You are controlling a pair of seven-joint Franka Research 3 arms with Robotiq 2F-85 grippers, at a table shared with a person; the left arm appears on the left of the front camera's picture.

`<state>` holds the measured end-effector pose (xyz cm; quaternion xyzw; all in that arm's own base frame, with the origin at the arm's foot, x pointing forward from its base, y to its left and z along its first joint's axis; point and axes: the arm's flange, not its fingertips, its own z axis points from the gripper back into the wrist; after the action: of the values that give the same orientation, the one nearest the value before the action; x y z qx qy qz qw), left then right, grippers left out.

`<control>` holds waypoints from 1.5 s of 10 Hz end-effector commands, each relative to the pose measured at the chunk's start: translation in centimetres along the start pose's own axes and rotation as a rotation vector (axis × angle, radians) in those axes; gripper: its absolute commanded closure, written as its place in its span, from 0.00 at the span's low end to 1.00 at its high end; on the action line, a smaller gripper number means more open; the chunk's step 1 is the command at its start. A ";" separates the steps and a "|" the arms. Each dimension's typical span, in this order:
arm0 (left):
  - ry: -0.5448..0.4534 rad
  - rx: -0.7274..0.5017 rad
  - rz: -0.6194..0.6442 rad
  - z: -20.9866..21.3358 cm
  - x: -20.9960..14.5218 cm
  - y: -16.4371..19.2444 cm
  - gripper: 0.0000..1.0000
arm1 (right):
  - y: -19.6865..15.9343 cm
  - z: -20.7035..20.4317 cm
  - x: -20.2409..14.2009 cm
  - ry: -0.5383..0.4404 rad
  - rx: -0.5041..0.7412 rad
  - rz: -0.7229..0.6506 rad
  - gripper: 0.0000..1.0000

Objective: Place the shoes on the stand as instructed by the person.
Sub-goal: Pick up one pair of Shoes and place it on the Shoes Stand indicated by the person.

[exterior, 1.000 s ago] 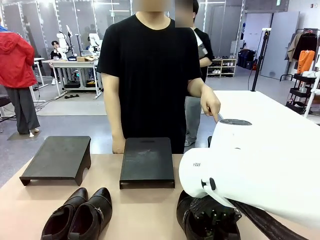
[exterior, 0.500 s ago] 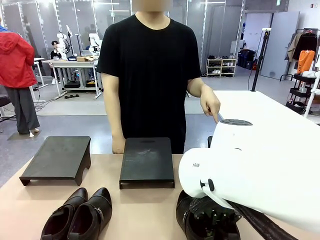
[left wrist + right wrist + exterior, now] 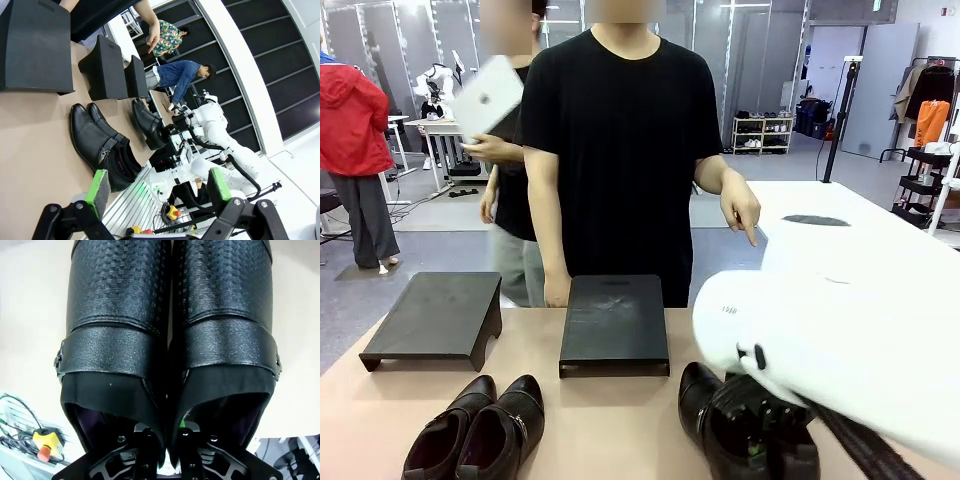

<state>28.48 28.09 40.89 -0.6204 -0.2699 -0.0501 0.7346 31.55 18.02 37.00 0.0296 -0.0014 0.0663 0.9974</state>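
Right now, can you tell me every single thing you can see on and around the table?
table: one, tan, between robot and person
stands: three, black, in a row along the far side
left shoes: one pair, black, near side, free
right shoes: one pair, black, near side, gripped
person's hand: one, pointing down at the right end
left jaws: open, green pads
right jaws: shut on right shoes' inner walls

Bare tabletop [image 3: 610,425] between left pair [image 3: 480,435] and right pair [image 3: 700,400], middle stand [image 3: 615,320] beyond.
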 end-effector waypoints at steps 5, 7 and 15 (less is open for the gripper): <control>-0.003 -0.013 -0.013 0.1 -0.1 -0.3 0.00 | -4.2 6.3 0.5 -0.039 0.078 0.038 1.00; -0.003 -0.013 -0.013 0.1 -0.1 -0.3 0.00 | -4.8 4.7 0.4 -0.022 0.034 0.032 1.00; -0.003 -0.013 -0.013 0.1 -0.1 -0.3 0.00 | -6.3 6.3 1.0 -0.076 0.033 0.080 0.90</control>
<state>28.47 28.08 40.88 -0.6206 -0.2699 -0.0500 0.7345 32.77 12.13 41.46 0.0506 -0.0096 0.1106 0.9925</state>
